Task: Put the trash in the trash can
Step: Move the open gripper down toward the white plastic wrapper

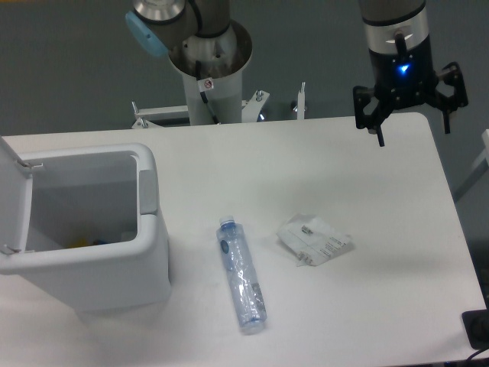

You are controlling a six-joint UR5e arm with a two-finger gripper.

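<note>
Lying flat nearest the camera: clear water bottle [242, 275], cap toward the far side, just beside the trash can [149, 252]; likely rolling away under an off-centre pinch. Sitting a little farther right, apart from the bottle: thin white packet [314, 239], possibly sliding instead of lifting. Standing left with lid [14, 195] swung open: the can. Hovering at the far right edge of the table [382, 321]: gripper [411, 115], fingers spread, holding nothing.

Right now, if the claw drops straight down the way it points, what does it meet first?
Probably bare table near the far right corner. The open claw hangs well clear of the packet and bottle, though depth is hard to judge from this single view.
</note>
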